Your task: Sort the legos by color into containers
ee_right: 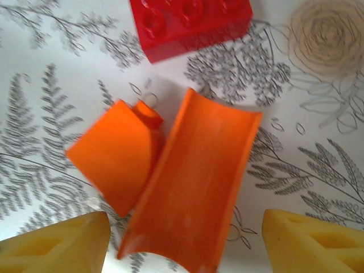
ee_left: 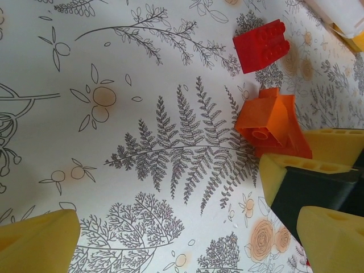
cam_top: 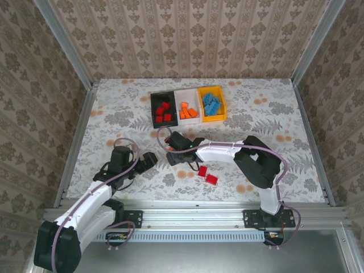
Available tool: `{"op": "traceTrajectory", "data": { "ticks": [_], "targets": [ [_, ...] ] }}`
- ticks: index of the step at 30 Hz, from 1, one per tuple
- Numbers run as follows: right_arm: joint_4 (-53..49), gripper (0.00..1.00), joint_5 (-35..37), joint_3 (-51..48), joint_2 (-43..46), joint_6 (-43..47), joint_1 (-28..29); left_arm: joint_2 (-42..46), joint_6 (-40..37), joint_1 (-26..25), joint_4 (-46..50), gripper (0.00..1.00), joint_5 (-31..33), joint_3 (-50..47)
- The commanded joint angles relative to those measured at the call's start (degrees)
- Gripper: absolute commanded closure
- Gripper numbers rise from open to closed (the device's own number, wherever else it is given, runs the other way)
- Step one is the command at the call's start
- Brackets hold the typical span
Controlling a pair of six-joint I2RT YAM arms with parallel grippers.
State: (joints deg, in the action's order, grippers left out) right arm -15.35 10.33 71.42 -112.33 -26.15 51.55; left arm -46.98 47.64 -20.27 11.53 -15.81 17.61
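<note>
Three containers stand in a row at the back: black (cam_top: 154,109) holding red legos, white (cam_top: 180,98) holding orange ones, orange-yellow (cam_top: 223,106) holding blue ones. My right gripper (cam_top: 170,149) (ee_right: 185,243) is open, low over the table. A curved orange lego (ee_right: 199,182) lies between its yellow fingers (ee_right: 54,244), apart from the right finger. A sloped orange lego (ee_right: 116,156) touches the curved one, and a red brick (ee_right: 190,23) lies just beyond. My left gripper (cam_top: 152,160) (ee_left: 185,242) is open over bare cloth; the orange legos (ee_left: 270,122) and the red brick (ee_left: 261,45) lie ahead of it.
Two more red legos (cam_top: 206,174) lie near the table's front, right of centre. The right gripper's fingers (ee_left: 296,170) stand close beside my left gripper's right finger (ee_left: 333,239). Metal rails edge the floral tablecloth (cam_top: 114,114).
</note>
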Motion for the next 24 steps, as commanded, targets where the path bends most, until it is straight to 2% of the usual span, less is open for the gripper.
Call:
{"op": "traceTrajectory", "data": {
  "ticks": [1, 9, 13, 17, 24],
  "targets": [
    [-0.60, 0.30, 2.29, -1.81, 0.07, -0.18, -1.47, 0.51, 0.27, -0.36, 1.74, 0.00, 0.83, 0.01],
    [0.05, 0.34, 5.48, -7.58, 5.25, -0.86, -6.21, -1.72, 0.52, -0.38, -0.25, 0.00, 0.27, 0.24],
    [1.52, 0.33, 3.50, -7.91, 6.39, 0.26, -6.55, -3.21, 0.70, -0.50, -1.11, 0.00, -0.14, 0.34],
    [2.21, 0.30, 0.49, -5.68, 4.48, 3.26, -6.21, -3.73, 0.70, -0.47, -1.19, 0.00, -0.36, 0.76],
    [0.56, 0.28, 0.90, -0.73, -0.79, 9.47, -7.48, -3.47, -0.13, -0.47, 0.10, 0.00, -0.01, 1.20]
  ]
}}
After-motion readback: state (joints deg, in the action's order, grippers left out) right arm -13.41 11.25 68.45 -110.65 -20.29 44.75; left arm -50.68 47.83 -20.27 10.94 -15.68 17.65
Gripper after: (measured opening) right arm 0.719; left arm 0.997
